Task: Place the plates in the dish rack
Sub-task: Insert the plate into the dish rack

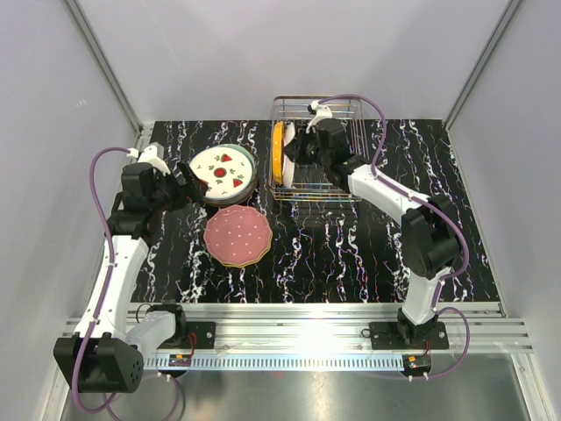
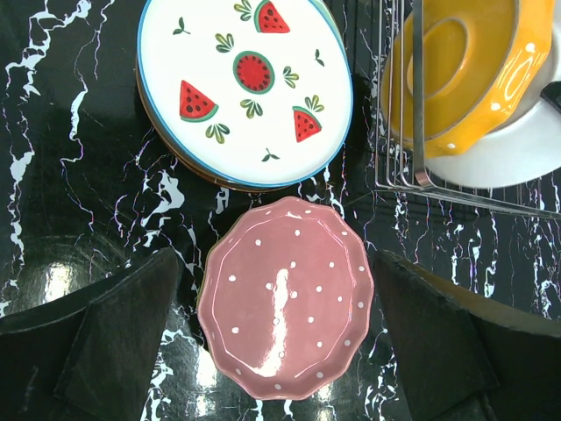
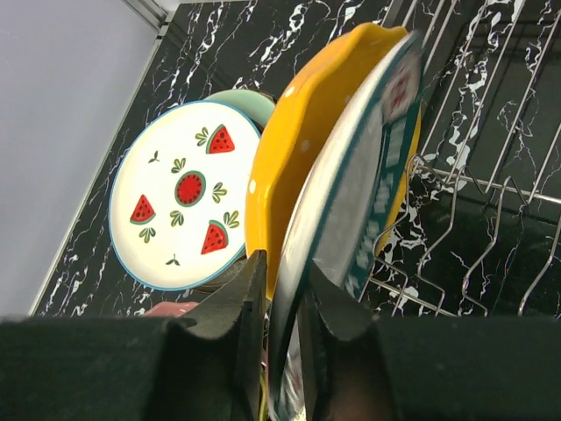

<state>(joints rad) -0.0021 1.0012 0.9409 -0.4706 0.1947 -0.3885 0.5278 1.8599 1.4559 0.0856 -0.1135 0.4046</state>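
The right claw [image 3: 287,265] straddled the rim of a teal-edged plate [image 3: 351,193], which stood on edge in the rack [image 3: 491,184] against the orange plate [image 3: 294,158]. Whether it pinched or sat loose could not be told. Seating looked nearly done; next it should lift clear without tipping either plate. The left claw [image 2: 276,263], spread wide, hovered by the left edge of the watermelon plate.

No lettering reads anywhere; the teal-rimmed white round plate [image 3: 351,206] between the right claw's [image 3: 287,263] jaws bears only blurred marks.
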